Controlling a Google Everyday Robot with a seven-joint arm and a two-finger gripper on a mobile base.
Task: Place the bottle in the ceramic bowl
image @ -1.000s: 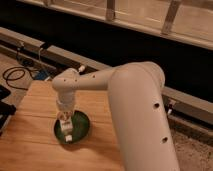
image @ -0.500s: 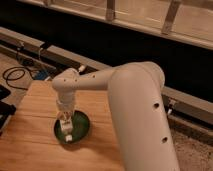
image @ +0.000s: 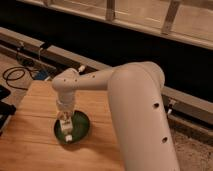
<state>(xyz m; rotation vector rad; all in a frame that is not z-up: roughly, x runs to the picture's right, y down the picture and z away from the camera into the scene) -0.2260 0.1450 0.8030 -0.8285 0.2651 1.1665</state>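
Observation:
The green ceramic bowl sits on the wooden table, left of centre. My gripper points straight down over the bowl's left half, at the end of the big white arm. A small pale bottle shows just under the gripper, inside the bowl's rim and roughly upright. The gripper hides its top, and I cannot tell whether it rests on the bowl's bottom.
The table's far edge runs close behind the bowl. Black cables lie on the floor at the far left. A dark object stands at the table's left edge. A grey rail runs along the dark wall behind.

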